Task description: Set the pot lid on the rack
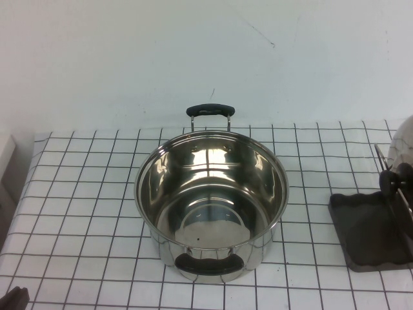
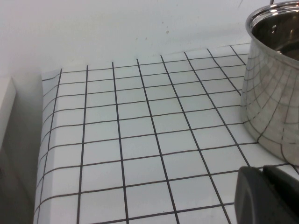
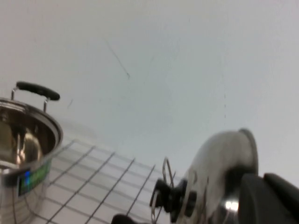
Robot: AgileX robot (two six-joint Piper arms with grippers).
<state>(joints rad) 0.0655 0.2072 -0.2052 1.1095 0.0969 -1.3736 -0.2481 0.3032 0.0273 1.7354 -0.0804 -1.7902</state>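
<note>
The pot lid (image 1: pixel 404 143), shiny steel with a black knob (image 1: pixel 395 179), stands on edge against the thin wire prongs (image 1: pixel 381 159) of the dark grey rack (image 1: pixel 369 227) at the table's right edge. In the right wrist view the lid (image 3: pixel 219 156) and its knob (image 3: pixel 170 199) are close in front of my right gripper (image 3: pixel 263 179), which is shut with nothing between its fingers. That gripper is outside the high view. My left gripper (image 2: pixel 262 171) is shut and empty, low over the tiles beside the pot (image 2: pixel 275 93). It shows at the near left corner (image 1: pixel 14 299).
A deep steel pot (image 1: pixel 211 200) with two black handles stands uncovered in the middle of the checked tablecloth (image 1: pixel 77 194). A white wall rises behind the table. A pale object (image 1: pixel 5 152) sits past the table's left edge.
</note>
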